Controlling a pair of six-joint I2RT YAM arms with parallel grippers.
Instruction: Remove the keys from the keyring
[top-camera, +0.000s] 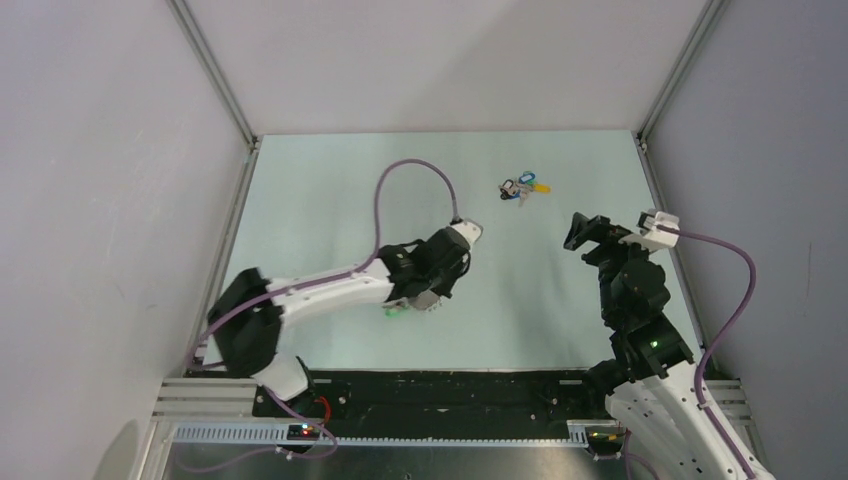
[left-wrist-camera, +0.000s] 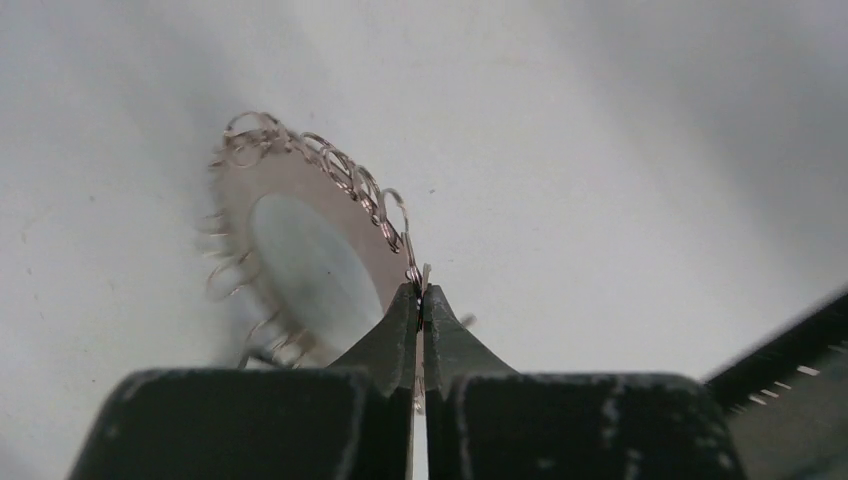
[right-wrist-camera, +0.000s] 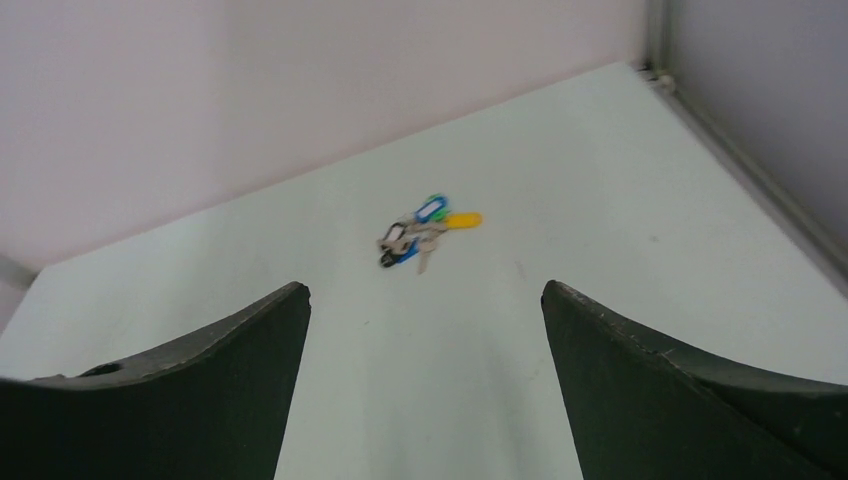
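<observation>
Gleaming silver, the keyring (left-wrist-camera: 285, 180), a flat band fringed with small wire loops, stands tilted over the pale table (left-wrist-camera: 600, 150), its rim pinched tight between the left gripper's (left-wrist-camera: 421, 295) fingers, while the right gripper's (right-wrist-camera: 424, 288) fingers gape wide apart.

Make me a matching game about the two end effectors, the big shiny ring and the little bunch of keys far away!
Things:
1. left end effector
2. right end effector
3. keyring
4. bunch of blue and yellow keys

States:
a. lying loose on the table, nothing touching it
b. wide open, holding nothing
c. silvery, with curly wire loops round its rim, pinched at the edge
d. shut tight on a rim

Pairs: 1-d, 2-b, 3-c, 4-a
</observation>
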